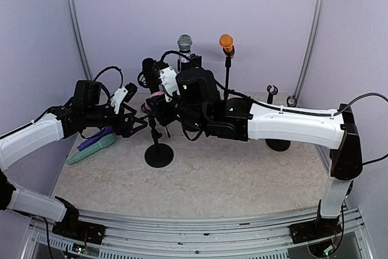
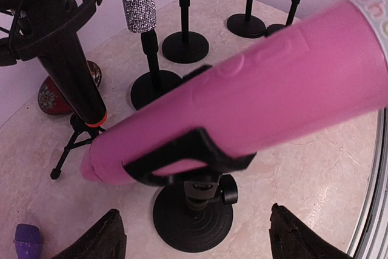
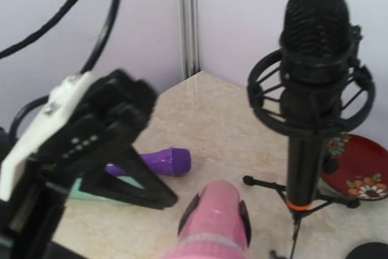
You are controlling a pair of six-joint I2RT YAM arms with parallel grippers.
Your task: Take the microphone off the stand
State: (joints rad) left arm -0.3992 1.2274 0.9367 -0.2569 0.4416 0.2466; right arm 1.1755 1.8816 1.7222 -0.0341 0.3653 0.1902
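Observation:
A pink microphone [image 2: 267, 83] lies tilted in the black clip [image 2: 182, 156] of a round-based stand [image 2: 193, 216]. In the right wrist view the pink microphone [image 3: 215, 216] runs out from the bottom edge with the clip's arms on both sides of it. My right gripper [image 1: 159, 97] is shut on its head end; its fingers are hidden in its own view. My left gripper [image 2: 194, 222] is open just under the clip, one fingertip on each side of the pole, touching nothing.
A black studio microphone [image 3: 315, 59] on a tripod stands close behind, next to a red patterned dish [image 3: 359, 179]. A purple microphone [image 3: 160, 162] and a teal one [image 1: 91, 151] lie at the left. Glitter [image 1: 184, 43] and orange [image 1: 226, 42] microphones stand at the back.

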